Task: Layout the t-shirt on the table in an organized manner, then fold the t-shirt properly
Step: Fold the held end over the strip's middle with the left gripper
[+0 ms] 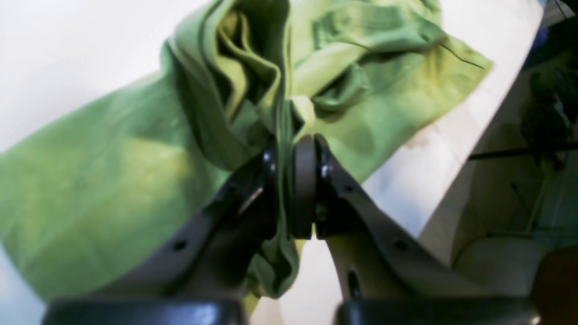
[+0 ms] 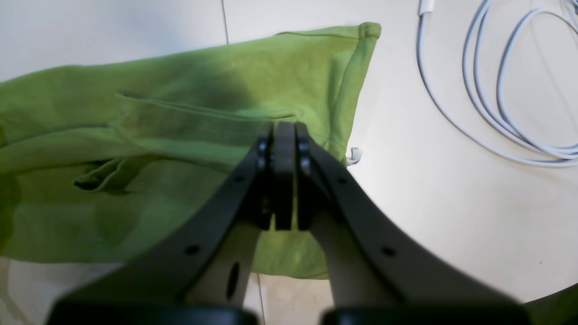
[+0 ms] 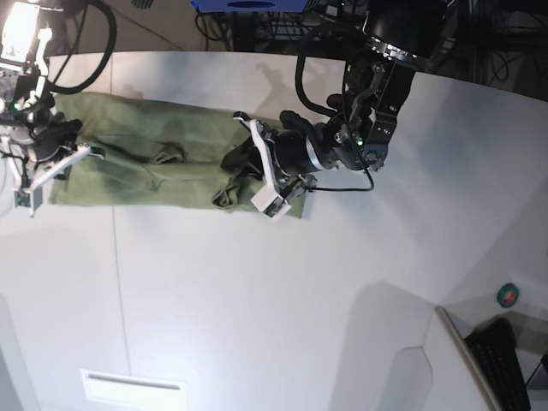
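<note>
Left pincer (image 1: 289, 180): pressed onto a bunched fold of the t-shirt (image 1: 104, 189), cloth squeezed between its dark pads and hanging below them. Right pincer (image 2: 284, 174): pressed together over the shirt's other end, pads meeting with no gap visible; whether a thin layer of cloth is caught between them cannot be told.

T-shirt: olive-green, stretched in a long band across the far part of the surface (image 3: 257, 308). In the base view it runs from the right pincer (image 3: 53, 164) at the picture's left to the left pincer (image 3: 248, 163) near the middle, wrinkled and partly doubled over along its length. One hemmed corner lies flat near the right pincer; a small white tag (image 2: 354, 155) peeks out at the cloth's edge just beside it.

Surface: white, smooth, a thin dark seam (image 2: 224, 21) crossing it and passing under the cloth.

Cable (image 2: 487, 108): white, looped in several coils, lying on the surface apart from the shirt.
</note>
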